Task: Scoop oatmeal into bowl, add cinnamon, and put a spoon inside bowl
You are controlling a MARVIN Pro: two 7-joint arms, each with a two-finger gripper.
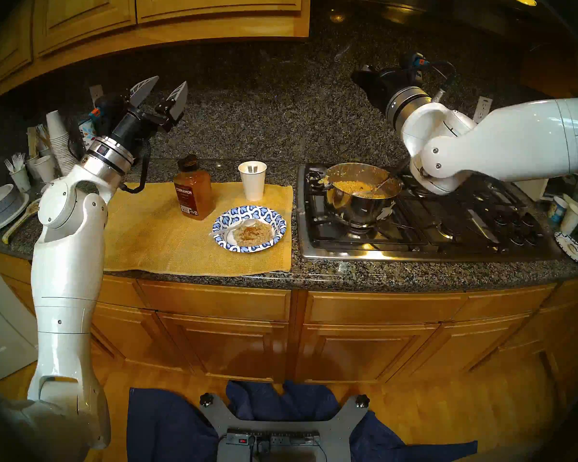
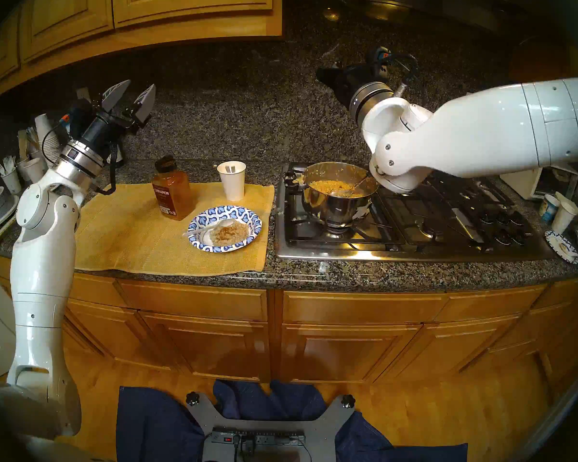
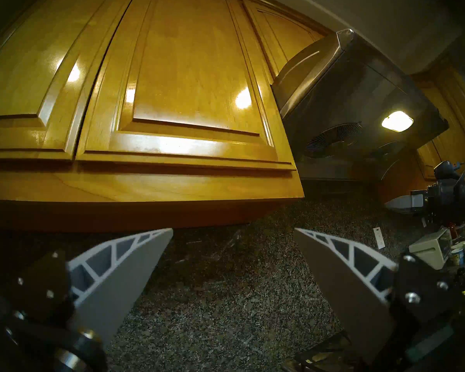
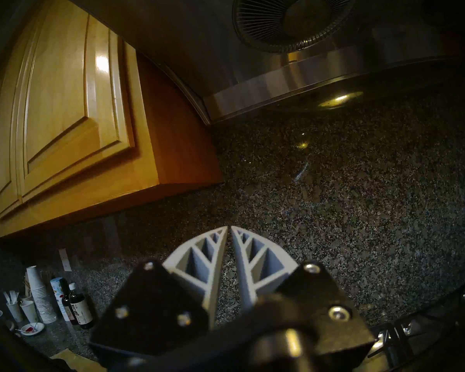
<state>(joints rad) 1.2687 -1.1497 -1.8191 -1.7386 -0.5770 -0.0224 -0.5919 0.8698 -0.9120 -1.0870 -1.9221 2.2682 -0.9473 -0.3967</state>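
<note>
Both arms are up by the granite wall, nothing near their fingers. Left gripper spread wide and empty; right gripper fingertips nearly together, holding nothing. Below and between them, the bowl holds oatmeal and the spoon. Cinnamon and cup stand behind it; the pot sits under the right gripper.

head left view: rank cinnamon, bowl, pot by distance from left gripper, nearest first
From the left gripper:
1. cinnamon, standing on the mat, below the gripper.
2. bowl, front right of the cinnamon.
3. pot, on the stove, far right.
</note>
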